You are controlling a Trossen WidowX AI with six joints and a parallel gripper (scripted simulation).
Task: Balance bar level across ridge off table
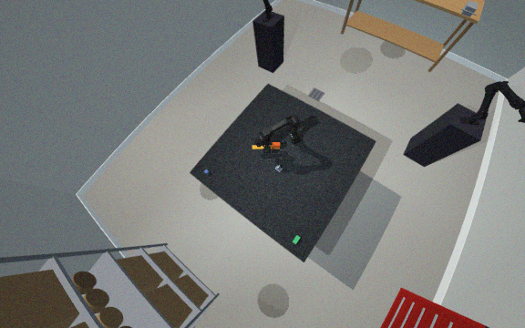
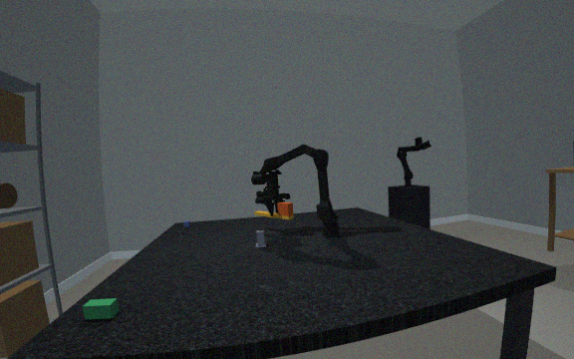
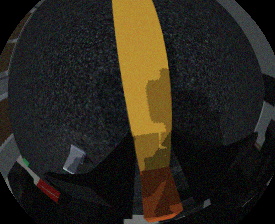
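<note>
The yellow bar has an orange block on one end. My gripper is shut on the bar, nearer the block end, and holds it raised above the black table. The small grey ridge stands on the table apart from the bar, on the side toward the exterior camera. The fingertips are dark and partly hidden against the bar.
A green block lies near one table corner. A small blue cube lies near another corner. Other arms on dark pedestals, and shelves, stand beyond the table.
</note>
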